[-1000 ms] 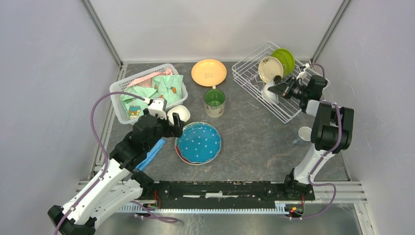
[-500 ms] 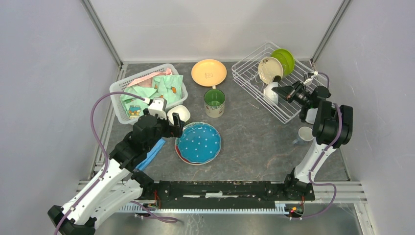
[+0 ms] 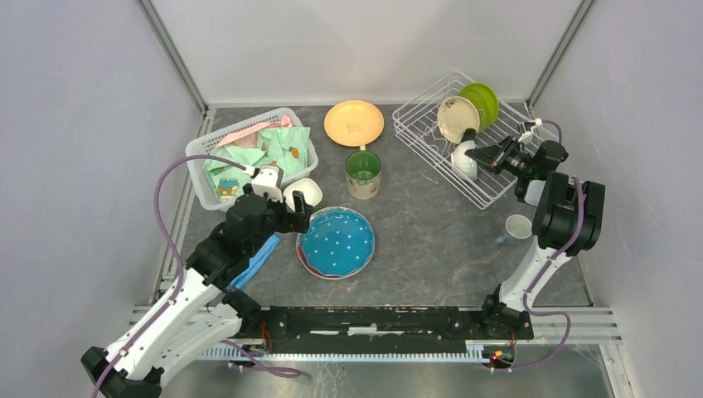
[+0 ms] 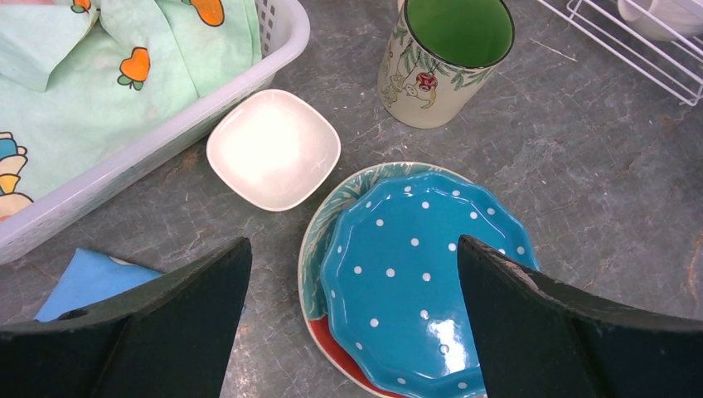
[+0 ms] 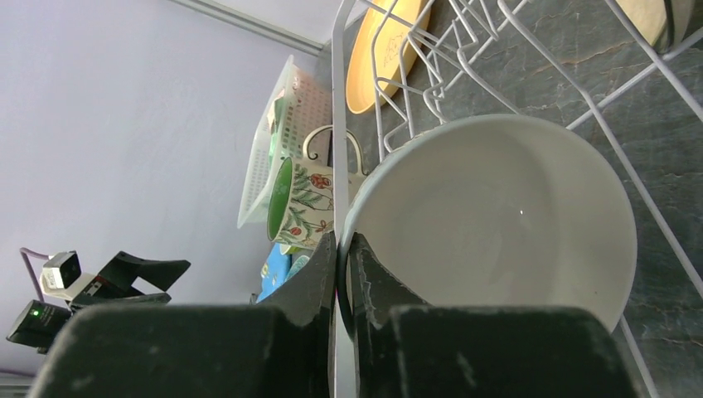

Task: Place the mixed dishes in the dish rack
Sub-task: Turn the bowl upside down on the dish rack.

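The right tool (image 5: 340, 245) is closed on the rim of a white bowl (image 5: 497, 215), one finger on each side of it. The bowl stands on edge inside the dish rack (image 3: 414, 133), its hollow facing the right arm. The rack sits at the far right of the tabletop (image 3: 431, 240), its long axis running from far left to near right. A cream plate (image 3: 457, 118) and a lime-green plate (image 3: 483, 99) stand upright in its slots beyond the bowl. The left tool (image 4: 352, 242) is spread wide above the blue dotted plate (image 4: 414, 274), which lies flat on a red-rimmed plate (image 4: 332, 336), just beside a small square bowl (image 4: 273, 149). The mug (image 4: 443, 58) stands upright, mouth up. The orange plate (image 3: 354, 123) lies flat farther back, and a small cup (image 3: 518, 225) sits near the right arm.
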Controlling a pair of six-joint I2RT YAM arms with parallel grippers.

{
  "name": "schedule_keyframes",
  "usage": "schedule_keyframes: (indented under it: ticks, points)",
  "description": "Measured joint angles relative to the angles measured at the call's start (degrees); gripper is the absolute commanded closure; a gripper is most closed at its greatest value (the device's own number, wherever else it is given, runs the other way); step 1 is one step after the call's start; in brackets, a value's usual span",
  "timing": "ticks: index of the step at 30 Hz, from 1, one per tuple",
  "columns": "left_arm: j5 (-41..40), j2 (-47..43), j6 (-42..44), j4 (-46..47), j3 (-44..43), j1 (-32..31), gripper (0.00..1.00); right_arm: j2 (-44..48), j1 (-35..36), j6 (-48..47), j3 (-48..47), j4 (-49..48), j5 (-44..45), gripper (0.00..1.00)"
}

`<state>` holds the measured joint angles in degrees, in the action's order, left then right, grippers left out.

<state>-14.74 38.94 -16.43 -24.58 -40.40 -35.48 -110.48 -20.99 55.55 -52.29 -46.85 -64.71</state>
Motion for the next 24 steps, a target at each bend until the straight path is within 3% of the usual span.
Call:
schedule_keyframes:
  ticks: [24]
  points:
    - [0.0, -0.1, 0.0, 0.0, 0.0, 0.0, 0.00, 1.6, -3.1, -17.3, -6.4, 23.4, 1.4, 0.79]
